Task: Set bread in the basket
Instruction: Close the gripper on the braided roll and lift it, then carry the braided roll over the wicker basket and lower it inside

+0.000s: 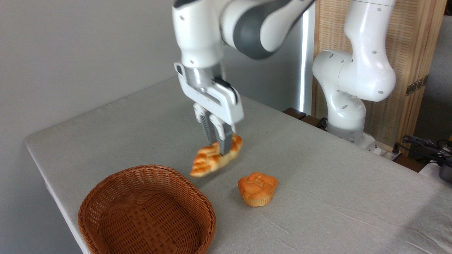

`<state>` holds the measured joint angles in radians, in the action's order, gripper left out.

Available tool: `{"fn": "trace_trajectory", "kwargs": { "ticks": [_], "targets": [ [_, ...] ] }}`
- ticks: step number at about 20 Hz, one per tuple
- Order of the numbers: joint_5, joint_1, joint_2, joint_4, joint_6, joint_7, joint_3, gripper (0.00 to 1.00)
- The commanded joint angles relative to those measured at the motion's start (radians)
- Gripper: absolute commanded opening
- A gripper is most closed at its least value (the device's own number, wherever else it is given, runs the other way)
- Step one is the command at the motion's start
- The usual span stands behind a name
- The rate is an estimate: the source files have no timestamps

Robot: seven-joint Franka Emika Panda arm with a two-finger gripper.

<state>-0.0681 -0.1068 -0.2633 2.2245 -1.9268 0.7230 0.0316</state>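
Gripper [219,143] closed on bread [215,157], tilted, lifted off counter [317,183]. Best carried left over basket [146,211], lowered, then released; muffin [257,188] avoided.

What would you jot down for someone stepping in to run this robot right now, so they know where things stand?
Gripper: shut on the bread, pinching it near its upper right end; the loaf hangs tilted, lower end toward the basket.
Bread: lifted off the table, just beyond the basket's far rim, not yet over it.
Basket: at the near left corner of the table, nothing in it.
Muffin-shaped bun: sits on the table right of the basket, untouched; not part of the job.
Done: bread grasped and raised.
Left: carry it over the basket, lower, release.
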Motion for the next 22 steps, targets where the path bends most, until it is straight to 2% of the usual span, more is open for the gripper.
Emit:
{"fn": "trace_trajectory", "kwargs": {
  "ticks": [1, 4, 7, 9, 14, 15, 16, 17, 18, 22],
  "targets": [
    [-0.005, -0.01, 0.175, -0.283, 0.092, 0.001, -0.012, 0.41],
    [-0.005, -0.01, 0.326, -0.506, 0.109, 0.001, -0.002, 0.41],
    [-0.002, -0.01, 0.409, -0.59, 0.094, 0.006, -0.002, 0.42],
    [0.007, -0.011, 0.459, -0.608, 0.048, 0.01, -0.001, 0.45],
    [0.008, -0.013, 0.521, -0.608, -0.145, 0.019, 0.001, 0.5],
    [0.01, -0.014, 0.522, -0.608, -0.15, 0.019, 0.001, 0.53],
    [0.01, -0.014, 0.526, -0.608, -0.15, 0.018, 0.001, 0.69],
    [0.01, -0.013, 0.527, -0.606, -0.15, 0.018, 0.001, 0.95],
    [0.011, -0.014, 0.529, -0.605, -0.149, 0.018, 0.002, 1.0],
    [0.011, -0.016, 0.53, -0.598, -0.146, 0.019, 0.019, 1.0]
  ]
}}
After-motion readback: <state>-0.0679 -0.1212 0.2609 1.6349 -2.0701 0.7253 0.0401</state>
